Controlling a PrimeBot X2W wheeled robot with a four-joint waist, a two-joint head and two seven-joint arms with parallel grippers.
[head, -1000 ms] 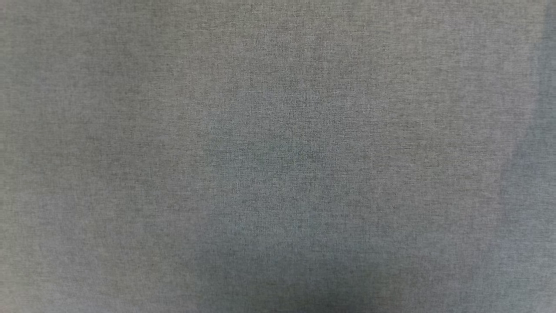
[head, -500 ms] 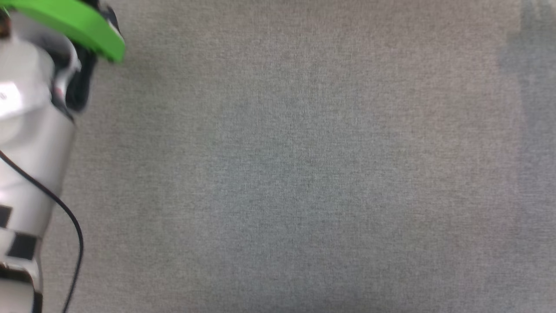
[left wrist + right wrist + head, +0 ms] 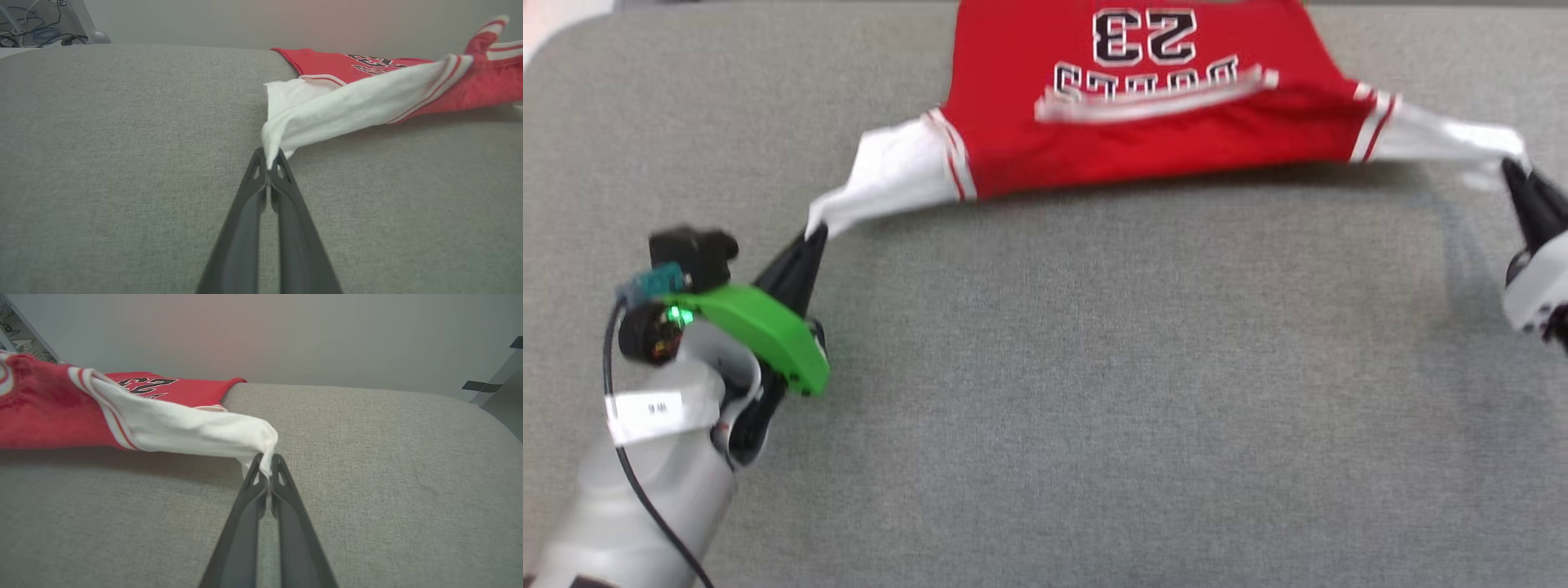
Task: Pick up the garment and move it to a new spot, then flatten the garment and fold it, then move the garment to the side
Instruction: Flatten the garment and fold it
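The garment (image 3: 1143, 122), a red T-shirt with white sleeves, striped trim and a "23" print, hangs stretched between my two grippers at the far side of the grey table (image 3: 1094, 392). My left gripper (image 3: 813, 237) is shut on the tip of one white sleeve (image 3: 882, 175); the left wrist view shows that gripper (image 3: 269, 161) pinching the white cloth (image 3: 347, 114). My right gripper (image 3: 1512, 170) is shut on the other white sleeve (image 3: 1445, 135), and its wrist view shows the gripper (image 3: 265, 463) nipping the sleeve end (image 3: 196, 430). The shirt's near edge is lifted off the table; its far part rests on it.
The grey cloth-covered table (image 3: 122, 143) spreads wide in front of the shirt. Its far edge meets a plain wall (image 3: 286, 335). Cables (image 3: 36, 34) lie beyond the table's far left corner. A dark taped panel (image 3: 498, 388) stands off the table's right end.
The head camera has swung: earlier it showed bare grey cloth, then the left forearm at the left edge. Now the stretched shirt and both grippers are in view.
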